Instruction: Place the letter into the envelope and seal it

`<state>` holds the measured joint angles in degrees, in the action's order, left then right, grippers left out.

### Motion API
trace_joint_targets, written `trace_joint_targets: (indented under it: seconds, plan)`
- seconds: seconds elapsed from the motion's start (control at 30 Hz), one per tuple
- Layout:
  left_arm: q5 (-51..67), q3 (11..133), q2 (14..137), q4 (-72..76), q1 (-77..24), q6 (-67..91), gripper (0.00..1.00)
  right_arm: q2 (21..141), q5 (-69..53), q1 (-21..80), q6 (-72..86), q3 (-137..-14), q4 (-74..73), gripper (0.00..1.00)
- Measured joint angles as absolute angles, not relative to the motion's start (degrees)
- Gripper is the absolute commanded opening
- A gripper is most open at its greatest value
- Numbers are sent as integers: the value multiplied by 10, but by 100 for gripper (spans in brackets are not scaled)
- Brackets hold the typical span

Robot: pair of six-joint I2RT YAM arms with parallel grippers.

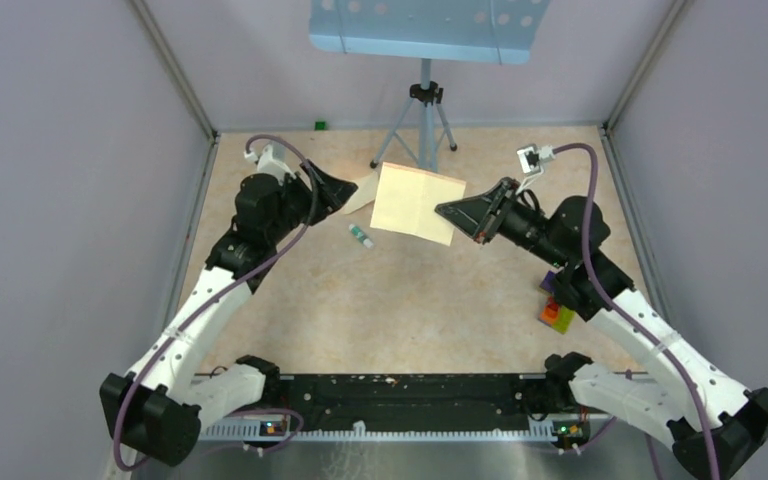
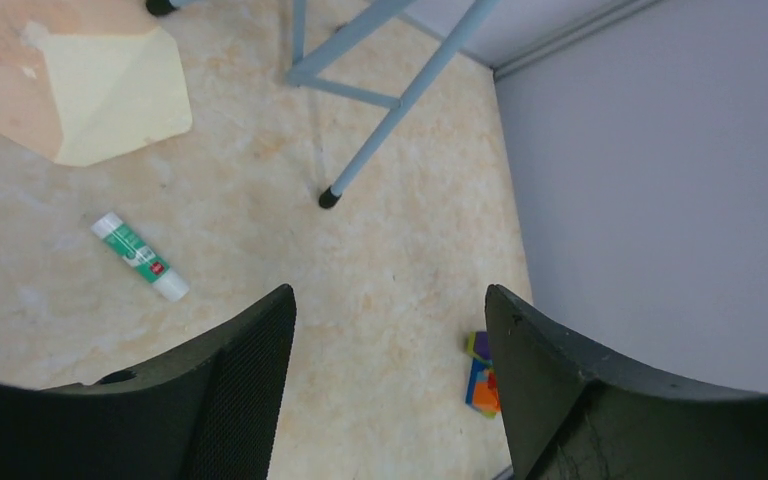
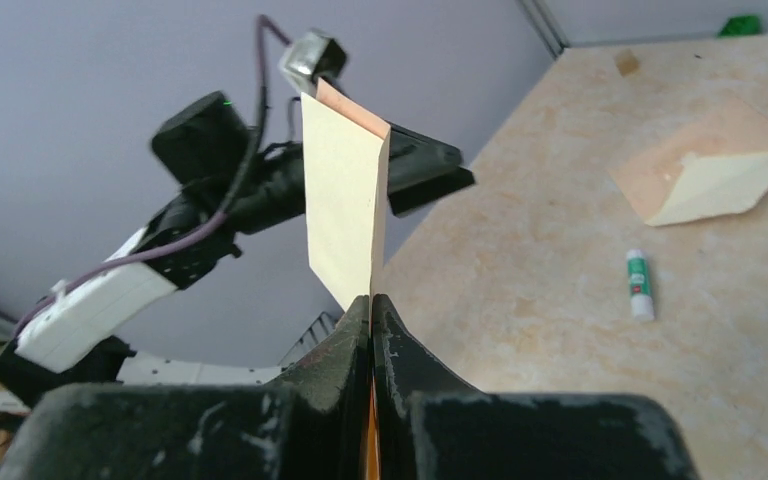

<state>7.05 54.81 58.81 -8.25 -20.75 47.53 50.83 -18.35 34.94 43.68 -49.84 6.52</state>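
lengthwise, letter (image 3: 345,200) straight out from right end effector (image 3: 371,300)

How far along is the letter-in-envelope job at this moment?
Done: only the pickup. In hand: the right pincer is shut on the letter, held in the air; the left pincer is open and empty. Left: sliding the letter into the envelope, lying flat apart from it, and sealing; the glue stick lies untouched nearby.

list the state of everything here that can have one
letter, held in the air, one edge pinched
envelope, lying on the table, letter not in it
glue stick, lying on its side
left gripper, open, empty
right gripper, shut on the letter
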Motion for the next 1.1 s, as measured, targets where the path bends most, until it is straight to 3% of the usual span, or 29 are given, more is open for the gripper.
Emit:
trace_joint_targets:
  seconds: [0.5, 1.1]
  plan:
    - [321, 543, 609, 32, -207, 465, 77, 561, -269, 349, 420, -546, 39, 0]
    - [405, 543, 630, 140, -264, 496, 77, 619, -321, 349, 450, -545, 97, 0]
